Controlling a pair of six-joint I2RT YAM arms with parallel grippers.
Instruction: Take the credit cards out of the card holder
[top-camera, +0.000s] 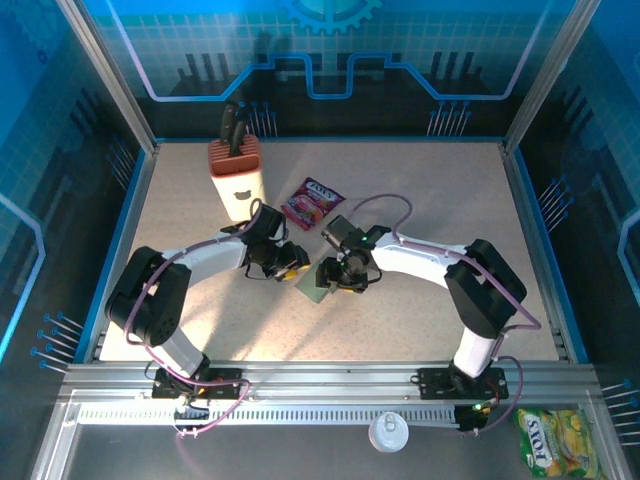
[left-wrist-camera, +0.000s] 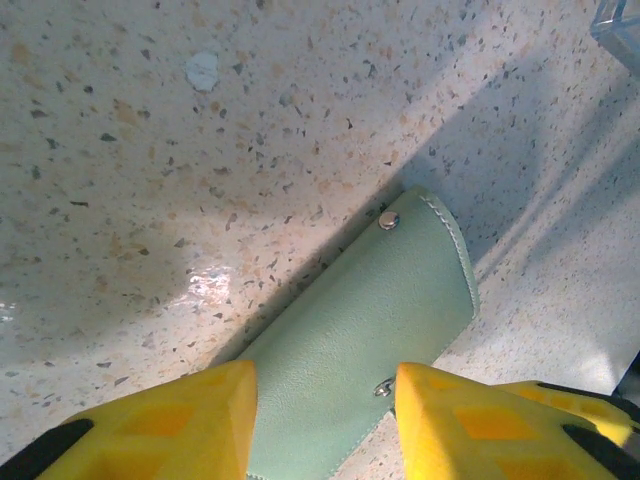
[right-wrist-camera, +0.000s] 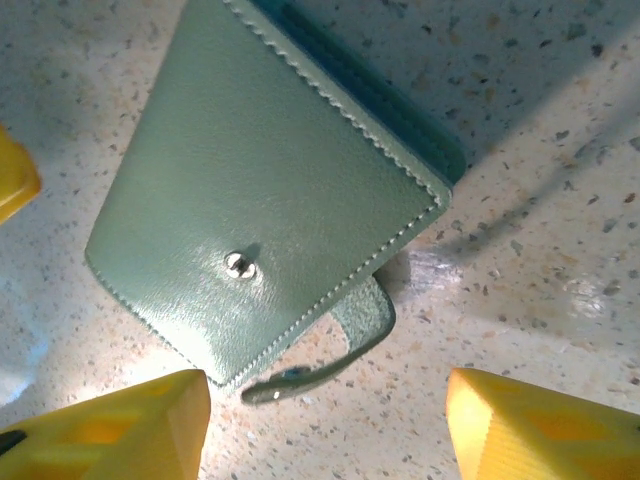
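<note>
Two grippers meet over the middle of the table (top-camera: 430, 210), where the wallet (right-wrist-camera: 260, 180) lies folded, grey-green side up. The left gripper (left-wrist-camera: 325, 425) has its yellow fingers (left-wrist-camera: 190, 425) part-way apart, both over the wallet's end; whether they pinch it I cannot tell. The right gripper (right-wrist-camera: 328, 430) holds nothing, its jaws wide, straddling the wallet's corner and its strap (right-wrist-camera: 335, 350), which curls loose, unsnapped. A pink-purple packet (top-camera: 313, 203) lies just beyond the grippers. A knife block (top-camera: 235, 172) stands near the far edge, toward the left corner.
</note>
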